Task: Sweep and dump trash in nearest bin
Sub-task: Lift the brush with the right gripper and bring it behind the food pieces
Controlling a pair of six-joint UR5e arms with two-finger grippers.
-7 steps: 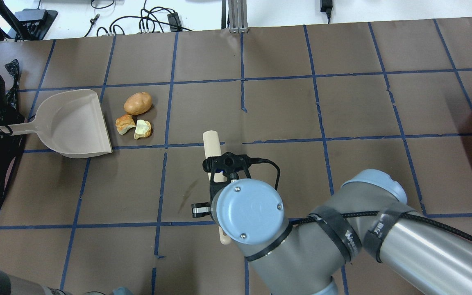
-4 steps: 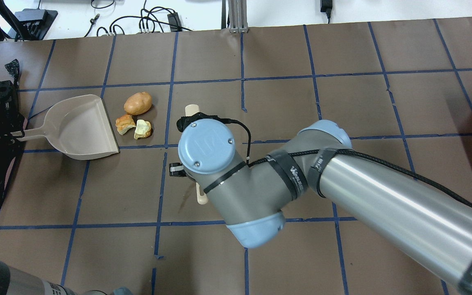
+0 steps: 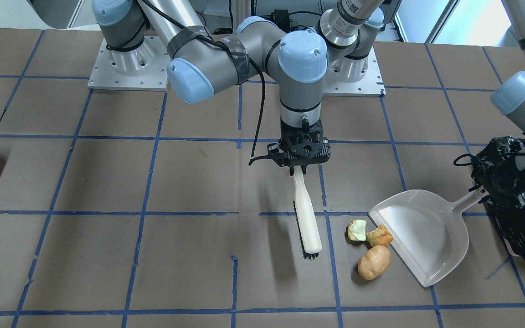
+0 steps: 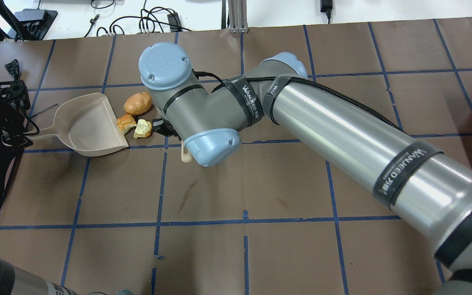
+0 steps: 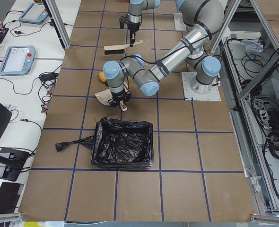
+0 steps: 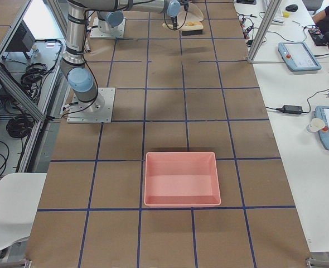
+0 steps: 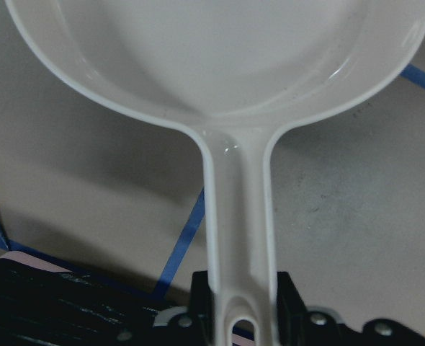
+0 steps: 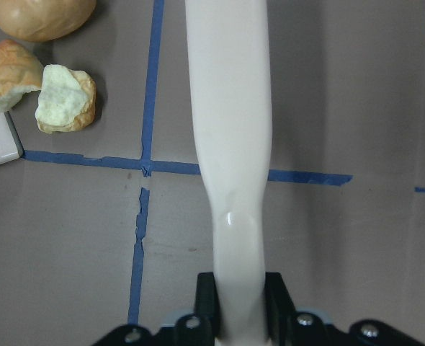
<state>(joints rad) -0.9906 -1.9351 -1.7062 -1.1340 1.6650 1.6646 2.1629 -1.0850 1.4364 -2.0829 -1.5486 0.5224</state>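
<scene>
Trash (image 4: 137, 103) is not swept up yet. The dustpan (image 3: 419, 237) has nothing in it. Three lumps lie just outside its open lip: the tan potato lump (image 3: 374, 262), the orange-brown chunk (image 3: 379, 236), which looks like it touches the lip, and the yellow-green chunk (image 3: 357, 230) just past that one.

The brush (image 3: 306, 214) hangs on the far side of the lumps from the dustpan, with the right hand (image 3: 299, 169) clamped on its handle. I cannot tell if the bristles touch the bench (image 4: 285, 184). The left hand (image 7: 241, 306) is clamped on the dustpan's handle.

So I think the push into the pan comes next, and then the tip into the bin (image 5: 124, 124). Its black bag sits right behind the dustpan's handle.

Brown paper with blue tape squares covers the bench. A pink tub (image 6: 181, 154) sits very far from the dustpan. Desks with wires and screens stand around, and a white chair (image 6: 8, 212).
</scene>
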